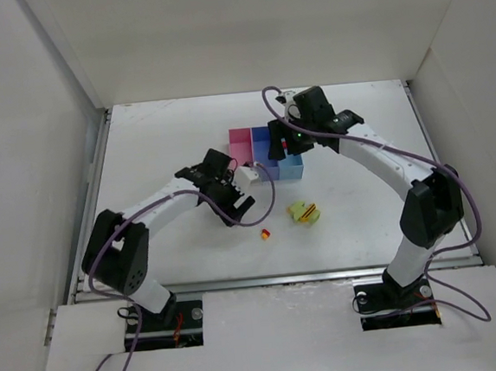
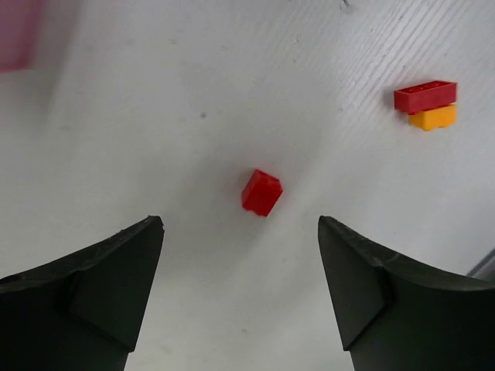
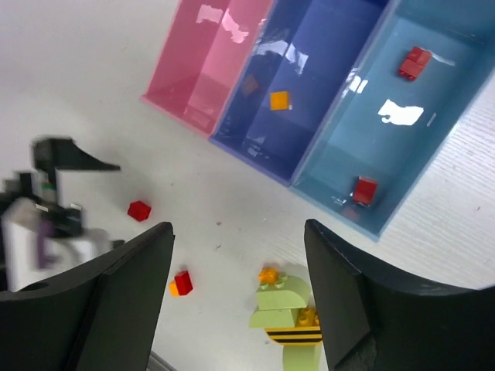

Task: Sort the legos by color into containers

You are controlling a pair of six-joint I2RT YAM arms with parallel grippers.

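Observation:
In the left wrist view a single red lego (image 2: 261,192) lies on the table just ahead of my open, empty left gripper (image 2: 240,224). A red-and-orange clump (image 2: 427,104) lies further right. In the right wrist view the pink bin (image 3: 193,77) is empty. The medium blue bin (image 3: 317,46) holds an orange lego (image 3: 279,100). The light blue bin (image 3: 402,154) holds two red legos (image 3: 364,190). My right gripper (image 3: 240,232) is open and empty, high above the blue bins, behind a lime-green clump (image 3: 290,313). The top view shows the left gripper (image 1: 240,210) and right gripper (image 1: 284,141).
White walls enclose the table (image 1: 157,141) on three sides. The bins (image 1: 266,145) stand at mid-table under the right arm. The lime clump (image 1: 303,212) and the red-orange clump (image 1: 265,233) lie in front of them, near the left gripper.

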